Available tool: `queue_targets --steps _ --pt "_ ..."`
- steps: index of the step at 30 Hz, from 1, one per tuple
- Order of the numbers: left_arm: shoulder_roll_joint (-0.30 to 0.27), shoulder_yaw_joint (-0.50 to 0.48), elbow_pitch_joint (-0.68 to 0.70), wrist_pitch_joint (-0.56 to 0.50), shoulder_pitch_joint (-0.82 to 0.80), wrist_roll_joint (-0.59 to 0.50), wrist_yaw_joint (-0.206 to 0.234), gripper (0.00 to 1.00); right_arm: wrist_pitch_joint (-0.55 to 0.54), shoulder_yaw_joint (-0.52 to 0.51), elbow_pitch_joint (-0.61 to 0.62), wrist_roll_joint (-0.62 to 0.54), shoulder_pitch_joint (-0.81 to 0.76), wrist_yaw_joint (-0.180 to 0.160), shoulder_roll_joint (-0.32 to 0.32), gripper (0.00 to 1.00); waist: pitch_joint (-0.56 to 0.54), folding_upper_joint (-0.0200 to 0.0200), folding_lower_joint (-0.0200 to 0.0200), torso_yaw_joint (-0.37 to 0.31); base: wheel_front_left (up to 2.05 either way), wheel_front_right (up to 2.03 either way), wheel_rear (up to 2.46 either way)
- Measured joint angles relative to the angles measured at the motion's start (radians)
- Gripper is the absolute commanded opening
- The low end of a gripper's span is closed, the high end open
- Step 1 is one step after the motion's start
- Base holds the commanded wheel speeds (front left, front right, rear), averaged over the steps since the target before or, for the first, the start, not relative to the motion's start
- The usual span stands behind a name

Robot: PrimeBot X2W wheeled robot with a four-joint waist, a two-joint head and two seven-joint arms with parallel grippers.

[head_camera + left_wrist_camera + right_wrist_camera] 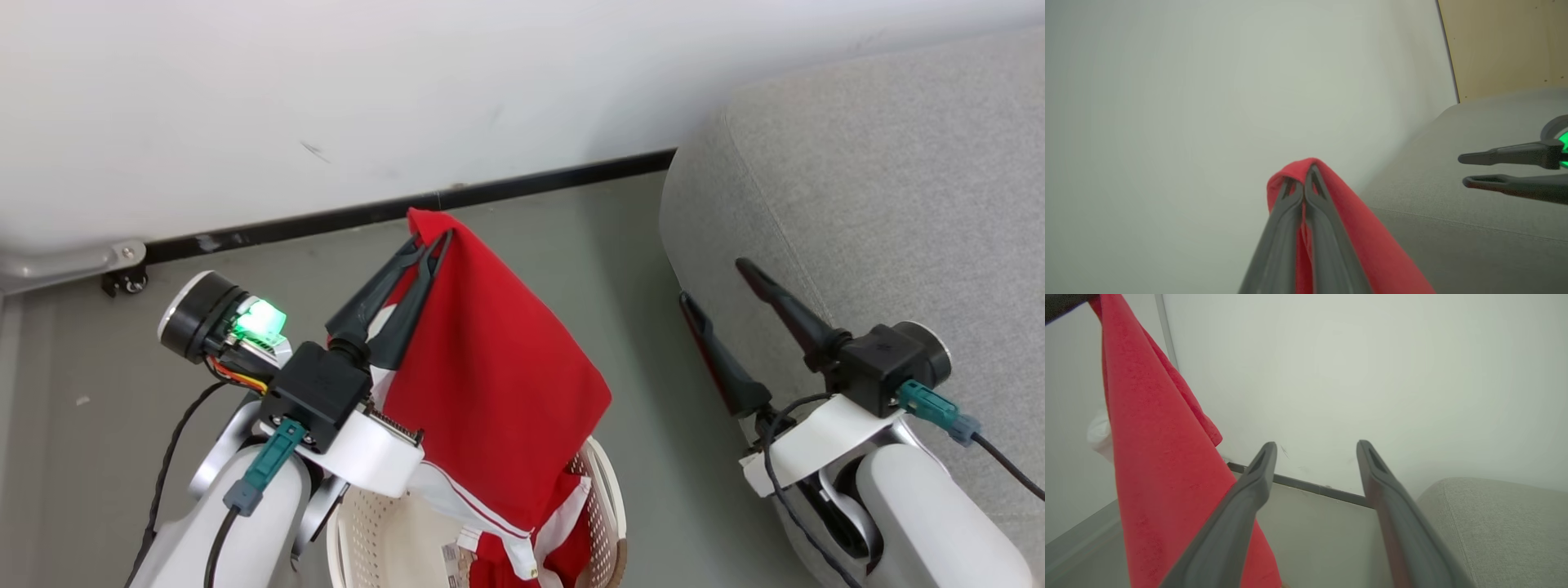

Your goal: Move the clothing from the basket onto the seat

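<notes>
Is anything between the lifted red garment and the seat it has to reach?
Yes: the open, empty right gripper hangs by the seat, on its near edge, beside the clothing pinched in the shut left gripper. Otherwise bare floor lies between them.

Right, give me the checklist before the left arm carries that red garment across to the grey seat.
1. Left gripper shut on the bright red fabric garment: ok, pinched at its top fold.
2. Garment clear of the cream-white perforated plastic basket: not ok, its white-trimmed lower end hangs inside.
3. Right gripper open and empty: ok.
4. Large grey woven-fabric seat bare where visible: ok.
5. Right gripper out of the carry path: cannot tell; it sits between garment and seat.
</notes>
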State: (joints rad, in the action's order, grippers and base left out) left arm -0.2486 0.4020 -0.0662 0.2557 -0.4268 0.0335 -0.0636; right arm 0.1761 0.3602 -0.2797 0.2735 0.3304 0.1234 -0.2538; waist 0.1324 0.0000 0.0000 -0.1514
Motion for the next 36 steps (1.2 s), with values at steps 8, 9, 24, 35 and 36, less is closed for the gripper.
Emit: queue_targets --steps 8,9,24,35,36 --pt "-0.017 0.044 -0.02 0.0 0.0 0.004 -0.029 0.0 -0.064 0.126 0.016 0.079 0.015 0.0 -0.073 1.0 -0.052 0.0 0.0 0.009 0.0 0.0 0.0" --pt "-0.021 0.049 -0.022 0.0 0.0 0.007 -0.035 0.0 -0.072 0.141 0.019 0.091 0.019 0.0 -0.082 1.0 -0.058 0.0001 0.0 0.01 0.0 0.0 0.0" --pt "-0.047 0.143 -0.021 0.0 -0.027 0.026 -0.06 0.0 -0.198 0.346 0.075 0.241 0.035 0.0 -0.227 1.0 -0.133 0.0 0.0 0.022 0.0 0.0 0.0" --pt "-0.041 0.208 0.015 0.0 -0.073 0.054 -0.061 0.0 -0.295 0.539 0.148 0.318 0.164 0.0 -0.351 1.0 -0.156 0.0 0.0 0.034 0.0 0.0 0.0" --pt "-0.04 0.214 0.017 0.0 -0.075 0.054 -0.061 0.0 -0.302 0.555 0.156 0.326 0.177 0.0 -0.36 1.0 -0.156 0.0 0.0 0.036 0.0 0.0 0.0"
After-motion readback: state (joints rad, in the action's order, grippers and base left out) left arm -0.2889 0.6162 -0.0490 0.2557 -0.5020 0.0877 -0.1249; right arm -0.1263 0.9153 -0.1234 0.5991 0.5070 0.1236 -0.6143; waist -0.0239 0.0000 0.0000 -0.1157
